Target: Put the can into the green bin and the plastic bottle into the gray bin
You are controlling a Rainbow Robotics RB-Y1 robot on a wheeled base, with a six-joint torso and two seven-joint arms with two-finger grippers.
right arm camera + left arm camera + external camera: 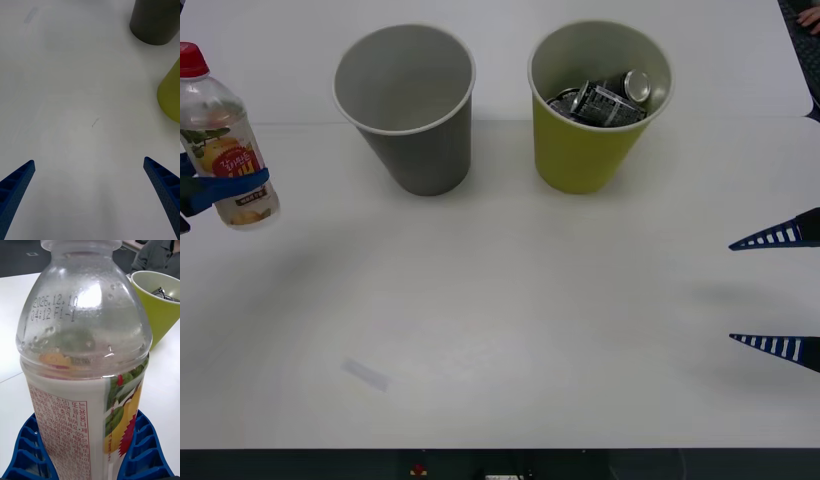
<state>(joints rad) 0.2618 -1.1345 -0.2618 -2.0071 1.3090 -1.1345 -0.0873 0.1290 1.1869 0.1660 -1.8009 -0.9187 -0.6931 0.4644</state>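
Blue left gripper (225, 188) clamped on plastic bottle (220, 140) at label height, bottle upright, lifted at far left of table (510, 340), left of gray bin (406, 105). Can (605, 98) lies inside green bin (598, 105); bins side by side, apart. Right gripper (778, 292) at right edge, fingers wide apart, holding nothing.

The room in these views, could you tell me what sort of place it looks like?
Probably an office or lab test setup: a plain white table, just a gray bin and green bin as sorting targets, and a seated person behind.
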